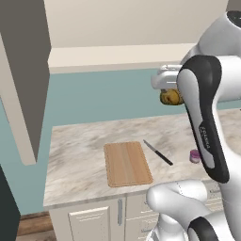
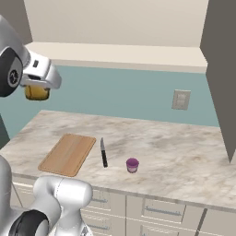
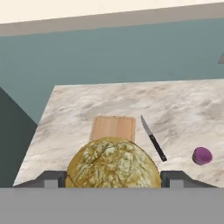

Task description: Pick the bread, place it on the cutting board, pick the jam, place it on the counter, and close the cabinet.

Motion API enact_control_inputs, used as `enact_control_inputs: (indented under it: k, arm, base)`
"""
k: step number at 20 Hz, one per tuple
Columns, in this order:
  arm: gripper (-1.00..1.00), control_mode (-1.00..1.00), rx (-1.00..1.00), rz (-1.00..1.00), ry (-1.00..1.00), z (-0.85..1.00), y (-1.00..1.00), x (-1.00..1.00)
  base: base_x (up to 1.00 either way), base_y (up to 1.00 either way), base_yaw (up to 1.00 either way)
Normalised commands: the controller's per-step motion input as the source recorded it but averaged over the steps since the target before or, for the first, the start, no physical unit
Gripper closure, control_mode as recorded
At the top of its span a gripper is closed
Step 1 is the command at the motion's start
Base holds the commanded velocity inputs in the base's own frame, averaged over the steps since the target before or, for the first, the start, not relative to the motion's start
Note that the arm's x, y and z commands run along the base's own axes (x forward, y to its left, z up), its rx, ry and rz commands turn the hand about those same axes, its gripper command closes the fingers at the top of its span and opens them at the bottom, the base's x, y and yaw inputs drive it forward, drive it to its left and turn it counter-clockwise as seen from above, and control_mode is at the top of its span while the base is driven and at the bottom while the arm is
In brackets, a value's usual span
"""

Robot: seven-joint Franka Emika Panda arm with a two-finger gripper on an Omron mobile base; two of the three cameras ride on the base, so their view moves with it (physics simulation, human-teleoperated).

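Teal wall runs behind a broad beige-grey marbled counter (image 1: 84, 141) with cream drawer fronts (image 2: 161, 211) below it. Above hangs the cabinet (image 1: 117, 55), its cream inner shelf exposed and its doors swung open — one door (image 1: 26, 75) juts out at the left of the left base view, the other (image 2: 221, 69) at the right of the right base view. A white wall outlet (image 2: 180, 99) sits on the teal wall, near the right-hand door.

On the counter lies the cutting board (image 1: 127, 164), a rectangular light-brown wooden board with lengthwise grain, bare on top. Just beside it, on the side toward the jam, lies a dark-handled knife (image 2: 103, 152), close to the board's edge but not touching it. Beyond the knife stands the jam (image 2: 132, 164), a small squat purple-pink jar, upright on the stone and well apart from the board.

The white arm holds its gripper (image 2: 37, 92) high above the counter, level with the teal wall under the shelf. Its fingers are clamped on the bread (image 3: 113, 165) — a round golden-brown bun with a cracked, swirled crust. In the hand view the bun sits between the two dark fingertips (image 3: 177, 178), with the board, knife and jar on the counter below and beyond it.
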Motion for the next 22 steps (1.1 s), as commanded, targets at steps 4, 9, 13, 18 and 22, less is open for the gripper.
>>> enact_control_inputs:
  k: [4,9,13,18,22]
  arm:
    - [1.0,-1.0,0.0,0.0,0.13,-0.38,0.0,-0.3]
    - [1.0,-1.0,0.0,0.0,0.04,-0.51,0.0,-0.16]
    - [1.0,-1.0,0.0,0.0,0.0,-0.61,0.0,-0.04]
    - [1.0,-1.0,0.0,0.0,0.0,-0.68,0.0,0.0]
    - [1.0,-1.0,0.0,0.0,0.0,-0.64,0.0,0.01]
  base:
    - [0.0,0.0,0.0]
    - [0.0,0.0,0.0]
    - [0.0,0.0,0.0]
    - [0.0,0.0,0.0]
    - [0.0,0.0,0.0]
